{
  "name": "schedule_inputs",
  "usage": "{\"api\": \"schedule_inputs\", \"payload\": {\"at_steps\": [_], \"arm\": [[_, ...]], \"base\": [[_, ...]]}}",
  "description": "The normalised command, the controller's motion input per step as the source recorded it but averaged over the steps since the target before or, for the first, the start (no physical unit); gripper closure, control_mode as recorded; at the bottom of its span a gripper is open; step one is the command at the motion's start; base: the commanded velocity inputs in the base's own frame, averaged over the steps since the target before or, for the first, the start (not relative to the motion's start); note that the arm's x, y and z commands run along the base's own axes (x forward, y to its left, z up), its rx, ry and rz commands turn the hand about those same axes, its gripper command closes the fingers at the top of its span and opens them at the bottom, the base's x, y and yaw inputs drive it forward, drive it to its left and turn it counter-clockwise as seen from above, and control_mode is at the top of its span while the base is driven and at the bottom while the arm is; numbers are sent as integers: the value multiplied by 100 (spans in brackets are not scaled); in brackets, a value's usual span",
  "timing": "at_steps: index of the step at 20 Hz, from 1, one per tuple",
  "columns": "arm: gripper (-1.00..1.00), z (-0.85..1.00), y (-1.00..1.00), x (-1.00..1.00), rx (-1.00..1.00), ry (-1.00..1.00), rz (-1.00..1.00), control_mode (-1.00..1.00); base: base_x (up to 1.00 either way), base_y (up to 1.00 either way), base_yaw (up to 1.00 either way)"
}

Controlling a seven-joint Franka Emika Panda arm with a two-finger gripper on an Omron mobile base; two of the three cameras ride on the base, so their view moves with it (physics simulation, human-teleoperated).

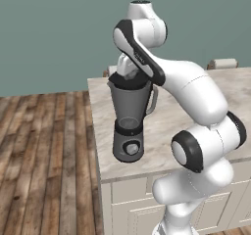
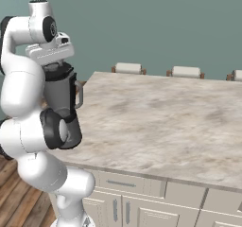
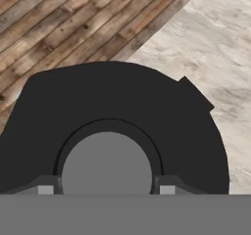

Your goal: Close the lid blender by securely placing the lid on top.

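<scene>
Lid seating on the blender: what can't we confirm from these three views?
- Lid to jar contact: in the left base view the arm covers the back right part of the jar mouth; in the right base view the hand sits over it.
- Hand grip: the finger tips flank the grey knob, but the bottom edge cuts them off, so contact is unclear.
- Blender base in the right base view: partly hidden behind the arm's lower joint.
</scene>
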Motion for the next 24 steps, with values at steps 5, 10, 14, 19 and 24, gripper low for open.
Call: {"api": "schedule_inputs", "payload": {"at_steps": [5, 10, 14, 19, 24], "arm": [[100, -12, -3, 0, -4, -3, 6, -100], [100, -19, 0, 0, 0, 0, 5, -100], [100, -10, 0, 0, 0, 0, 3, -100], [100, -7, 0, 0, 0, 4, 2, -100], [-100, -10, 0, -1, 0, 0, 1, -100]], "base": [[0, 0, 0], [0, 0, 0], [0, 0, 0], [0, 0, 0], [0, 0, 0]]}}
